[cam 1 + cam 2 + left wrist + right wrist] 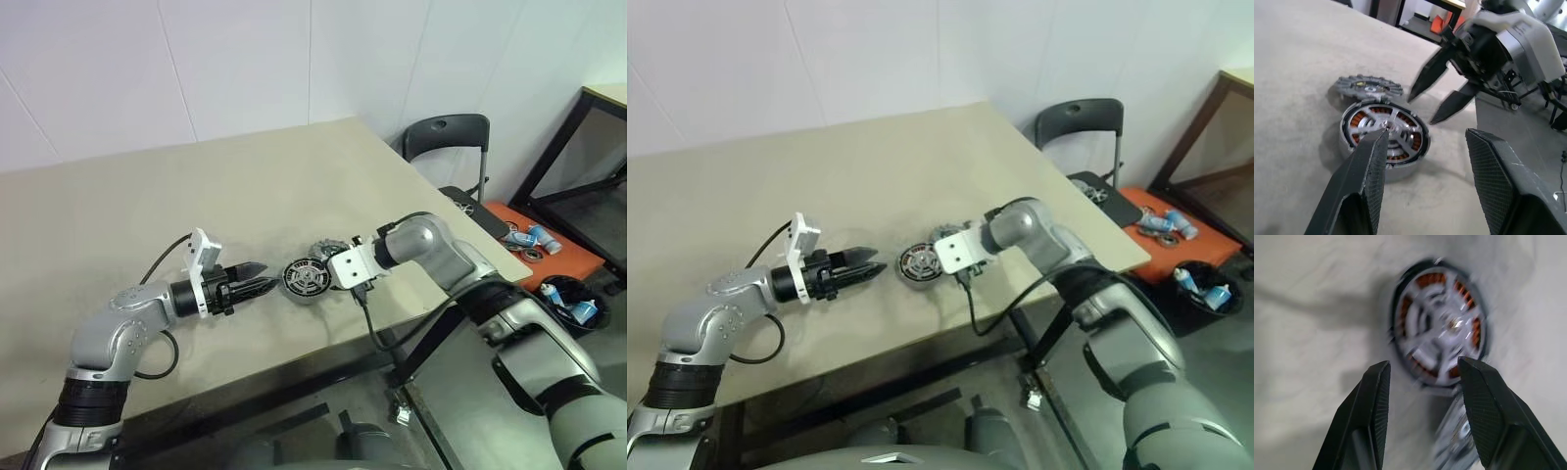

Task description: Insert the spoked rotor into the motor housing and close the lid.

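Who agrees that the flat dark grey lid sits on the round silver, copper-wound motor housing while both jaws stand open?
Wrong: the flat dark grey lid lies on the table beside the silver motor housing; the left wrist view shows it. Both jaws do stand open.

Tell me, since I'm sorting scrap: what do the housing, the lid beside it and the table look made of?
Housing: likely metal, with a bright silver rim and copper-coloured windings between pale spokes. Lid: probably metal too, dull grey with a toothed edge. Table: matte beige top, perhaps laminate; hard to say.

left gripper [257,285] open, right gripper [1439,100] open, apart
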Robot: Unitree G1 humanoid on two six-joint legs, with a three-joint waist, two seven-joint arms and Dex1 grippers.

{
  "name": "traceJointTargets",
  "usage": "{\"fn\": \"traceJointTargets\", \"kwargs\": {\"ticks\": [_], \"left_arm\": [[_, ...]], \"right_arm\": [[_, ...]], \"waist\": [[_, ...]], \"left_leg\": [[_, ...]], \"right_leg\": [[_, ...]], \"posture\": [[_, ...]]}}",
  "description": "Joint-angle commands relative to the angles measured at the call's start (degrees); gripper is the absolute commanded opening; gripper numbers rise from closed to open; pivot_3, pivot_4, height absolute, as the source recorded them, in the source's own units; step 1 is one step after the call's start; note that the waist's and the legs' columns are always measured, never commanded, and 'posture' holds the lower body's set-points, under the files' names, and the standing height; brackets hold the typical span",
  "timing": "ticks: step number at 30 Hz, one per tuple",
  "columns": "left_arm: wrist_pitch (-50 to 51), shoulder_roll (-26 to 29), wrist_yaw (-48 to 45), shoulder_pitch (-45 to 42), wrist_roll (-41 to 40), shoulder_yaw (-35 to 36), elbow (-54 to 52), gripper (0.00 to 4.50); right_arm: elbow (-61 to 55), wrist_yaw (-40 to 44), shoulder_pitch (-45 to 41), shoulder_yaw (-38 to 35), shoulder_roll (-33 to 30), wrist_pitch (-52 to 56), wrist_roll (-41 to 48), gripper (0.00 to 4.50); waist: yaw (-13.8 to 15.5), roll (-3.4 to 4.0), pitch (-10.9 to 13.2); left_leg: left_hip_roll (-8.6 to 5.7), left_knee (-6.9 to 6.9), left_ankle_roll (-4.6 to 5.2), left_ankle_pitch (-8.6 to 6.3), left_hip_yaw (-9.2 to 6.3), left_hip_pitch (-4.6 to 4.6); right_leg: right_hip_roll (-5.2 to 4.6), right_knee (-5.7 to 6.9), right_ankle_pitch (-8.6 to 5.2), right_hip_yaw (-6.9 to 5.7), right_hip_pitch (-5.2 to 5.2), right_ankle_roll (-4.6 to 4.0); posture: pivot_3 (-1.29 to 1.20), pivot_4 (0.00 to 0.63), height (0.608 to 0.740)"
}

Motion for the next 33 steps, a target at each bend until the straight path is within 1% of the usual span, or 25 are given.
{"fn": "traceJointTargets", "kwargs": {"ticks": [1, 9, 13, 17, 22, 28, 33], "left_arm": [[-0.83, -0.1, 0.54, 0.51, -1.03, 0.48, -3.08, 2.66], [-1.99, 0.47, -0.3, 2.39, -0.51, 0.68, -2.7, 2.66], [-3.13, 0.85, -1.24, 2.97, -0.25, 0.71, -1.57, 2.66], [-4.14, 0.98, -2.05, 2.98, 0.05, 0.37, -0.65, 2.66], [-5.34, 0.77, -2.69, 3.07, 0.27, -0.06, -0.09, 2.66], [-5.85, 0.39, -2.61, 3.18, 0.55, -0.55, 0.61, 2.66], [-10.12, 0.48, -5.19, 3.96, 2.37, -0.8, 5.83, 2.66]], "right_arm": [[2.89, -0.91, -2.44, -0.7, 2.22, -2.13, -0.83, 2.29], [4.44, 0.97, -1.61, -0.26, 1.01, -5.98, -2.77, 2.29], [2.36, 3.36, -2.64, -2.63, 1.04, -3.99, 0.31, 2.29], [3.56, 3.75, -4.04, -2.72, 0.8, -5.08, -0.38, 2.29], [3.53, 5.79, -5.01, -3.64, 1.15, -2.89, 1.07, 2.29], [6.1, 5.71, -1.97, -0.84, -0.6, -8.14, -2.9, 2.29], [6.96, 4.94, -2.08, -0.72, 0.7, -9.45, -3.52, 2.29]], "waist": [[0.11, 0.0, 0.0], [0.09, 0.01, 0.0], [0.08, 0.01, 0.0], [0.04, 0.01, 0.0], [0.02, 0.01, 0.0], [0.07, 0.0, 0.0], [-0.15, 0.04, 0.02]], "left_leg": [[-0.01, 0.0, 0.0, 0.0, 0.0, -0.01], [-0.06, 0.0, 0.0, 0.0, -0.01, -0.01], [-0.05, 0.01, -0.01, 0.0, -0.02, -0.01], [-0.04, 0.02, -0.01, 0.0, -0.02, 0.0], [-0.04, 0.02, -0.01, 0.0, -0.02, 0.0], [-0.05, 0.02, 0.0, 0.0, -0.02, -0.01], [-0.04, 0.02, -0.01, 0.0, 0.01, 0.08]], "right_leg": [[-0.04, -0.01, 0.0, 0.0, 0.0, 0.0], [-0.13, 0.0, 0.0, 0.0, 0.01, 0.0], [-0.11, 0.01, 0.0, 0.0, 0.01, -0.01], [-0.1, 0.01, 0.0, 0.0, 0.02, -0.01], [-0.11, 0.02, 0.0, 0.0, 0.01, -0.01], [-0.12, 0.0, 0.01, 0.0, 0.02, -0.01], [-0.08, 0.05, -0.04, 0.01, 0.07, -0.11]], "posture": [[0.0, 0.0, 0.74], [0.0, 0.0, 0.74], [0.0, 0.0, 0.74], [0.0, 0.0, 0.74], [0.0, 0.0, 0.74], [0.0, 0.0, 0.74], [0.0, 0.0, 0.74]]}}
